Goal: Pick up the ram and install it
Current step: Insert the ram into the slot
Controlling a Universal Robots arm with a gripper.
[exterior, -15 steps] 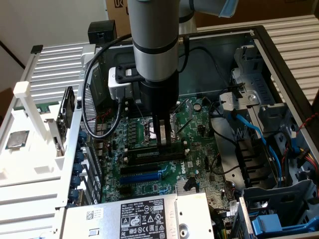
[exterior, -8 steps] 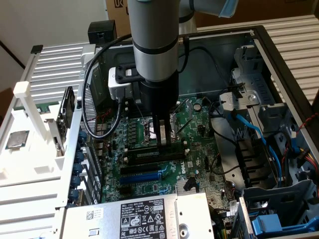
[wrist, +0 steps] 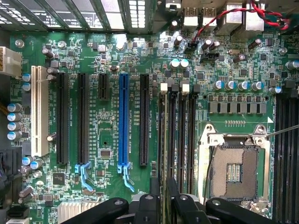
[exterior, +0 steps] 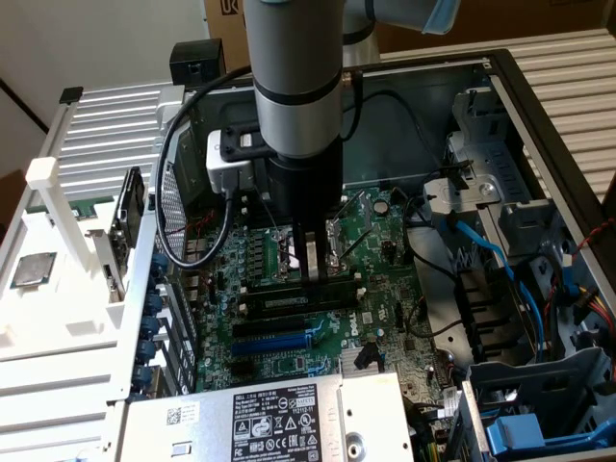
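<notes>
One ram (exterior: 289, 301) stands on edge in a slot directly beneath the hand (wrist: 163, 200), its long axis along the slots; the fingers (wrist: 149, 207) sit apart, straddling it.

Bright, even light — glare on the white slats (exterior: 115, 135), dim shadow inside the case (exterior: 414, 115) below the arm (exterior: 298, 87).

the grey arm (exterior: 296, 77) drops straight down from the top of the exterior view, with the black wrist (exterior: 304, 188) upright below it. the gripper (exterior: 310, 262) points straight down at the low end. its black links (wrist: 100, 211) splay to both sides.
</notes>
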